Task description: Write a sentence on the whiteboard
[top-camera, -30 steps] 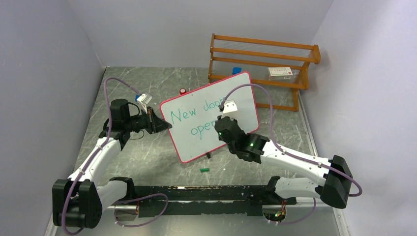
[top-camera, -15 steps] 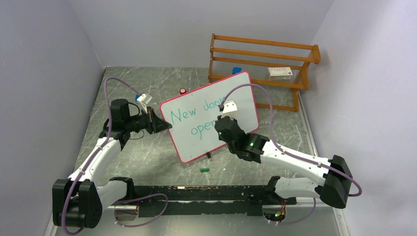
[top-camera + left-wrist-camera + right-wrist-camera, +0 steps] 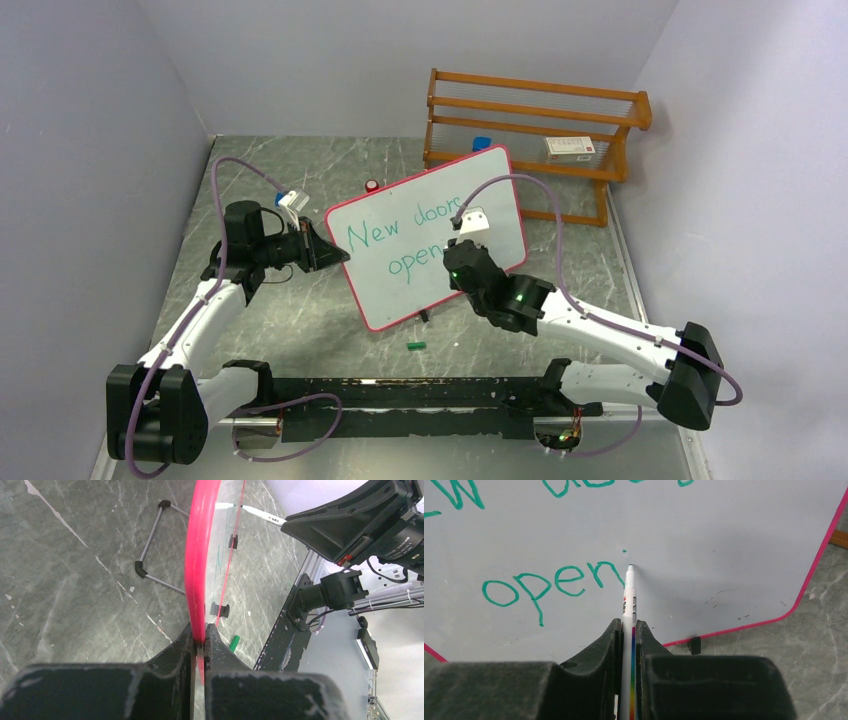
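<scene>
The whiteboard (image 3: 385, 295) stands tilted on the table, white with a pink-red rim. My left gripper (image 3: 335, 255) is shut on its left rim (image 3: 200, 555), the jaws (image 3: 200, 637) pinching the edge. The sentence (image 3: 395, 228) is green handwriting reading "New doors" with "open" (image 3: 549, 582) below it. My right gripper (image 3: 626, 627) is shut on a white marker (image 3: 628, 595). The marker's tip rests at the board (image 3: 724, 555) just right of "open", below a small green dot (image 3: 624, 551). In the top view the right gripper (image 3: 452, 258) is mostly hidden under its wrist.
A green marker cap (image 3: 416, 346) lies in front of the board. A wooden rack (image 3: 530, 120) holding a white box (image 3: 570, 148) stands at the back right. A small red thing (image 3: 372, 186) and a blue one (image 3: 482, 143) sit behind the board. Wire feet (image 3: 150, 545) prop the board.
My right arm has shifted a little to the right along the board, uncovering the end of "doors". The left gripper and the board have not moved.
</scene>
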Motion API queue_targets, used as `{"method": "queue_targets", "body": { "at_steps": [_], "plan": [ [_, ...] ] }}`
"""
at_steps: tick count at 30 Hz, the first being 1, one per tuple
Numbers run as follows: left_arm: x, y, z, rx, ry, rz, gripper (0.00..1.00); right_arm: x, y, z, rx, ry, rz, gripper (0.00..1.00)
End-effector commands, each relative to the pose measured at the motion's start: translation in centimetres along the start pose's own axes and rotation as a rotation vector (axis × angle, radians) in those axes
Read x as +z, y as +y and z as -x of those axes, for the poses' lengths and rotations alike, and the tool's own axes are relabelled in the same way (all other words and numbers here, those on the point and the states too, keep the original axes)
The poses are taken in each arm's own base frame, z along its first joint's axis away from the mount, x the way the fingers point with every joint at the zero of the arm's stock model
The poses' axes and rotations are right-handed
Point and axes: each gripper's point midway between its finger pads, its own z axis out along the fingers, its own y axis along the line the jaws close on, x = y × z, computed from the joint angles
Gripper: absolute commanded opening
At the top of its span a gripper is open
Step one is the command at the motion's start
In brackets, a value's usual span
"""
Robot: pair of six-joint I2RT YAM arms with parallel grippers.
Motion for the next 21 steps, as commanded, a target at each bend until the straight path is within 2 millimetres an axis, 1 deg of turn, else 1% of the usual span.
{"method": "queue_targets", "body": {
  "at_steps": [1, 18, 21],
  "plan": [
    [0.0, 1.5, -0.1, 0.002, 0.004, 0.074, 0.05, -0.1, -0.5, -0.6, 0.018, 0.011, -0.007, 0.00],
    [0.1, 1.6, -0.1, 0.000, 0.006, 0.072, 0.05, 0.6, 0.2, 0.5, 0.022, -0.026, -0.009, 0.00],
    [0.1, 1.5, -0.1, 0.001, 0.006, 0.071, 0.05, 0.8, 0.0, 0.5, 0.020, -0.029, -0.023, 0.00]
  ]
}}
